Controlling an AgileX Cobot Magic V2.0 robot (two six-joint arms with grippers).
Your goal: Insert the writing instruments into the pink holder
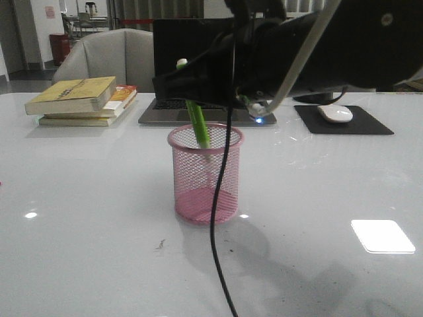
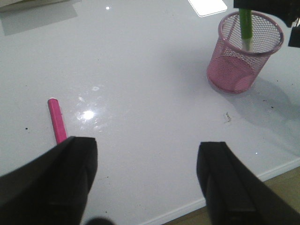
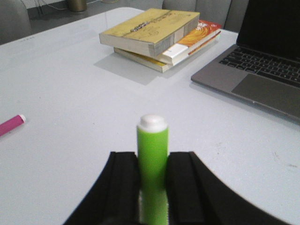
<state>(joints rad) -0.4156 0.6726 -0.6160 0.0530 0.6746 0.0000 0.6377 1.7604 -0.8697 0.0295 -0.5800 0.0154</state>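
Over pink holder (image 1: 205,181), right gripper (image 3: 152,176) clamps green pen (image 3: 152,159), tip inside; left gripper (image 2: 147,176) wide apart w/ nothing held.

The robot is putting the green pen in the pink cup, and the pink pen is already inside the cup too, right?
Not quite. The right gripper does hold the green pen in the pink cup, but the pink pen isn't in the cup. It lies flat on the table, away from the cup, as the left wrist view shows.
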